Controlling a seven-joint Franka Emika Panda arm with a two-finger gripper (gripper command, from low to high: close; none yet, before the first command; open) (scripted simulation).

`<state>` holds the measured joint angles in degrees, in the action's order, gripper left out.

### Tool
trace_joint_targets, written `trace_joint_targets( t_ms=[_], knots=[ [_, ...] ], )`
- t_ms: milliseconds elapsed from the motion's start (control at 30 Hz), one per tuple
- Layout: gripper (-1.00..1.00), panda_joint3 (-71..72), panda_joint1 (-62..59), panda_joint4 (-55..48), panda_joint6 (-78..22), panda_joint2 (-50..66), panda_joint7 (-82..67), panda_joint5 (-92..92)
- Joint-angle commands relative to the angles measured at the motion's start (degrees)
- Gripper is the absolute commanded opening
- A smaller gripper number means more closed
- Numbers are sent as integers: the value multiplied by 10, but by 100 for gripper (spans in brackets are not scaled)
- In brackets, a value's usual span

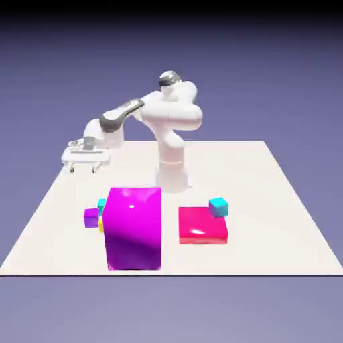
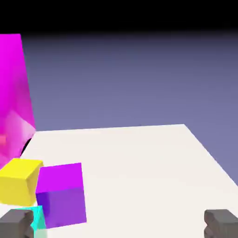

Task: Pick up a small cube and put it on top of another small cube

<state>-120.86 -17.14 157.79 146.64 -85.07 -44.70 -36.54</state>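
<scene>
Blocks on the table, counted

Four small cubes: teal (image 1: 102, 203), purple (image 1: 92, 218), yellow (image 2: 18, 180), cyan (image 1: 218, 207). One big magenta block (image 1: 134, 228). One red slab (image 1: 202, 225).

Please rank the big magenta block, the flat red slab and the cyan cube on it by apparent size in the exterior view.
1. Big magenta block, the tallest and bulkiest.
2. Flat red slab, wide but low.
3. Cyan cube, the smallest, resting on the slab's far right corner.
All three sit at a similar distance from the camera, so the order is safe.
</scene>
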Motion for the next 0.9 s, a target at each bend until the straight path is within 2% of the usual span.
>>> trace_joint_targets(
  t_ms=[0,267,333,500,533,700,867],
  knots=[
    [0,-21,-3,-1,-5,-9,-15,-6],
    [0,-187,-28,-5,-42,-81,-135,-57],
    [0,-191,-28,-5,-43,-83,-138,-58],
    [0,-240,65,-35,50,-139,-124,-108],
    [-100,-240,65,-35,50,-139,-124,-108],
    [-100,-196,-18,-8,-33,-89,-136,-63],
    [-100,-149,65,10,62,-94,-85,-49]
  ],
)
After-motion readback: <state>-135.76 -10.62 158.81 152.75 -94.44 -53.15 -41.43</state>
